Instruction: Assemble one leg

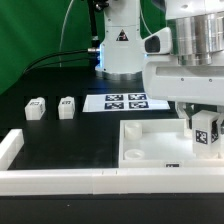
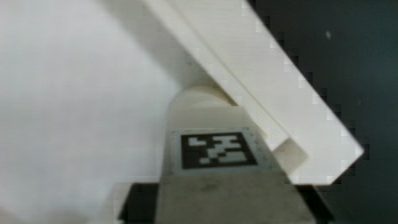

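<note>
My gripper (image 1: pixel 203 126) is shut on a leg (image 1: pixel 206 137), a small white block with a black-and-white tag. It holds the leg upright at the near right corner of the large white tray (image 1: pixel 140 152). In the wrist view the leg (image 2: pixel 217 150) sits between my dark fingers (image 2: pixel 150 202), with its far end against the inside of the tray's raised rim (image 2: pixel 249 70). I cannot tell whether it touches the tray floor (image 2: pixel 71 100). Two more legs (image 1: pixel 36 107) (image 1: pixel 67 106) lie on the black table at the exterior view's left.
The marker board (image 1: pixel 125 101) lies flat behind the tray, in front of the arm's base (image 1: pixel 120 45). A white L-shaped rail (image 1: pixel 14 150) borders the table's front and the exterior view's left edge.
</note>
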Action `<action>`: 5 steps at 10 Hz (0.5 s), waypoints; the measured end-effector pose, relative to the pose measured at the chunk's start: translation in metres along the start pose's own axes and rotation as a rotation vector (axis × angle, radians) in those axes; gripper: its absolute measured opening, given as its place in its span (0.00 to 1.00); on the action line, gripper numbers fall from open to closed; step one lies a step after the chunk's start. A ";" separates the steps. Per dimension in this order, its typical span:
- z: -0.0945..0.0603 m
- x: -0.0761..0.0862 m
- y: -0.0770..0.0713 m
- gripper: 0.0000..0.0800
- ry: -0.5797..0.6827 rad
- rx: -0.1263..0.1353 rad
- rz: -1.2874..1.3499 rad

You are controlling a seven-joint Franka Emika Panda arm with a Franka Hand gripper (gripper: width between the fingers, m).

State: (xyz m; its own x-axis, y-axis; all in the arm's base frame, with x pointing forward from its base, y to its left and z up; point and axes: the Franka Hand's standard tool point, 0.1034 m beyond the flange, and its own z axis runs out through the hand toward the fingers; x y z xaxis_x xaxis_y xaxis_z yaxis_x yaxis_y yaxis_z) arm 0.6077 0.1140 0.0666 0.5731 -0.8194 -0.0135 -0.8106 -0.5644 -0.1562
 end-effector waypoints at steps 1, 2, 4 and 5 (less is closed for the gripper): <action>0.000 0.000 0.000 0.37 -0.002 0.002 0.077; 0.000 0.000 0.000 0.37 -0.013 0.009 0.225; 0.000 -0.001 0.000 0.37 -0.034 0.018 0.440; 0.001 -0.002 -0.001 0.37 -0.039 0.019 0.492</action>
State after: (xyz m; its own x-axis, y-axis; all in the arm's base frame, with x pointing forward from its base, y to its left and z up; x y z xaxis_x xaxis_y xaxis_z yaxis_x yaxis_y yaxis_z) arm 0.6073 0.1157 0.0663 0.1276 -0.9836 -0.1274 -0.9840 -0.1095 -0.1402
